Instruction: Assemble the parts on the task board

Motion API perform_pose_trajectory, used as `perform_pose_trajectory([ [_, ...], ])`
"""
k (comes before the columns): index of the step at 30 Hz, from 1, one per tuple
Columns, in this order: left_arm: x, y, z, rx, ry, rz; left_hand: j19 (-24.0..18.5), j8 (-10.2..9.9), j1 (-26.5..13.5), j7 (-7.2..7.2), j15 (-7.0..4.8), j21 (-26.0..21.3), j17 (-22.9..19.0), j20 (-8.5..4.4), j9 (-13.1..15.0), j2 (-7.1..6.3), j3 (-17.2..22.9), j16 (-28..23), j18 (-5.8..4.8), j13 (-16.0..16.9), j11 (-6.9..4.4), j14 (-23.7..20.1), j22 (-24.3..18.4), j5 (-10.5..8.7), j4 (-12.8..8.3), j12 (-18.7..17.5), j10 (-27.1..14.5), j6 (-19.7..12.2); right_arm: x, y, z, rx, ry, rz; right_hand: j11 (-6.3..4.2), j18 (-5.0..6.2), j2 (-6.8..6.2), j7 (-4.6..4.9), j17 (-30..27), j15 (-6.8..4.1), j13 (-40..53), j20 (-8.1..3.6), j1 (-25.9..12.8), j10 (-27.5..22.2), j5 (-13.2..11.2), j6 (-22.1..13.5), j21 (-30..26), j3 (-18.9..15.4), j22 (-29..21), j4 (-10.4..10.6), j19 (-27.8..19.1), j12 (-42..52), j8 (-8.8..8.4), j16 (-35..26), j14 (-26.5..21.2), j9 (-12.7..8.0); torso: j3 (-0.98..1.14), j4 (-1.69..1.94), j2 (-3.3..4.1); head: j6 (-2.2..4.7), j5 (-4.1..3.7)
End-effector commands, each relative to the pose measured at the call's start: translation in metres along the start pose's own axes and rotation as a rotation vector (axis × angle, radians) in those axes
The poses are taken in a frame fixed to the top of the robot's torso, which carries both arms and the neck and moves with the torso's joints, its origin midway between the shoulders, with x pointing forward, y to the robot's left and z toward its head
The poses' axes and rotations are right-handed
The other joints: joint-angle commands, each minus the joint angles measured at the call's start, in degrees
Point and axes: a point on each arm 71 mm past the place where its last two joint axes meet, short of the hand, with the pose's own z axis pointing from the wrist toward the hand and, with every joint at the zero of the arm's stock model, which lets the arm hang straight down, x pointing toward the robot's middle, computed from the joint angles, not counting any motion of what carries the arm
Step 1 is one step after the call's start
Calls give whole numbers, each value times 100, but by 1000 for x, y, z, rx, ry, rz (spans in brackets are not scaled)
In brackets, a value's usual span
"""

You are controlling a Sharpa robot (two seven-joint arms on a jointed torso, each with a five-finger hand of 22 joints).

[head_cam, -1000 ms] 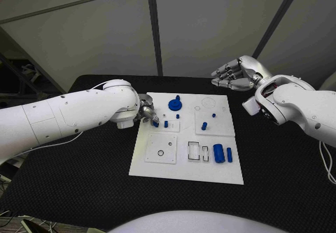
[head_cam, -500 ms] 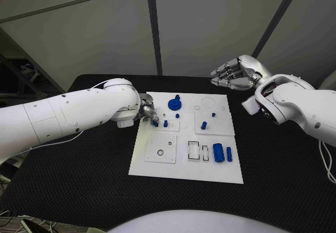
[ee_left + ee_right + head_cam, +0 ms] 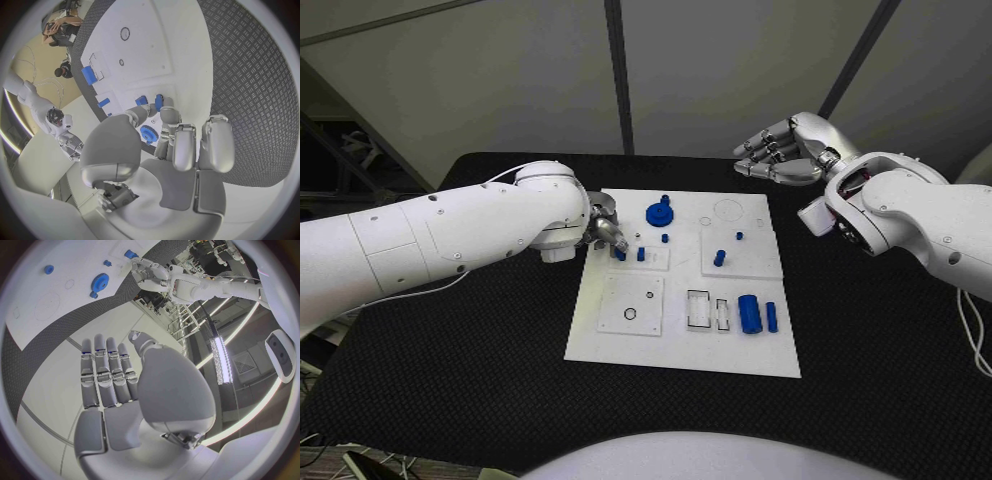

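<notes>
The white task board (image 3: pixel 682 345) lies mid-table. My left hand (image 3: pixel 603 232) reaches over its left edge; thumb and a finger pinch a short blue peg (image 3: pixel 619 253) that stands upright on a small oblong plate, with a second peg (image 3: pixel 642 255) beside it. In the left wrist view the fingertips (image 3: pixel 167 114) close around that peg (image 3: pixel 159 102), with the blue gear (image 3: pixel 149 134) off to the side of the hand. The gear (image 3: pixel 661 212) sits at the board's far side. My right hand (image 3: pixel 783 150) hangs beyond the board's far right corner, holding nothing, its fingers (image 3: pixel 106 375) side by side and nearly straight.
More blue pieces stand on the board: a peg (image 3: pixel 721 258), two small studs (image 3: pixel 740 237) (image 3: pixel 665 238), and a thick cylinder (image 3: pixel 750 315) with a thin bar (image 3: pixel 772 318) beside the rectangular slots (image 3: pixel 700 310). Black mat (image 3: pixel 473 350) surrounds the board.
</notes>
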Motion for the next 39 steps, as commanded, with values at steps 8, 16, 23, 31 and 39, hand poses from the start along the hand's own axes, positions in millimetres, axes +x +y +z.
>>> perform_pose_trajectory([
  [8,6,0,-1,4,-38,43,111,75,-31,-54,-48,109,644,-26,13,6,650,28,-34,90,-173,365,582,18,-727,93,257,24,0,2,0,-8,3,3,29,72,18,33,-7,38,-8,12,-17,4,25,8,-24,-5,-9,-13,16,-35,-27,-35,10,7,-5,3,-2,7,11],
  [16,5,1,-7,30,-89,11,117,85,-20,-61,-54,116,645,-31,13,12,656,29,-36,115,-181,365,589,25,-736,110,278,33,-1,1,1,-8,2,3,30,72,17,34,-9,38,-10,12,-20,3,30,8,-30,-6,-13,-11,18,-35,-28,-39,10,7,-8,9,-6,5,19],
  [23,5,3,-11,39,-122,-13,121,91,-16,-65,-59,123,648,-35,13,13,661,32,-37,134,-185,366,595,28,-740,123,292,40,-1,1,1,-8,2,3,30,72,17,34,-9,38,-10,12,-20,3,30,8,-30,-6,-13,-11,18,-35,-28,-39,10,7,-3,3,-4,9,35],
  [31,5,7,-14,39,-143,-29,124,95,-12,-67,-62,127,649,-38,13,16,667,33,-38,131,-188,367,599,30,-743,121,297,44,-1,0,1,-7,1,2,30,72,17,34,-9,38,-10,12,-20,3,30,8,-30,-6,-13,-11,18,-35,-28,-39,10,7,-3,1,-3,4,39],
  [39,4,7,-15,43,-167,-30,132,97,-11,-69,-64,145,649,-40,13,18,670,33,-42,144,-190,367,613,32,-744,129,304,46,-1,0,1,-6,1,2,30,72,17,34,-9,38,-10,12,-20,3,30,8,-30,-6,-13,-11,18,-35,-28,-39,10,7,2,0,-3,14,39],
])
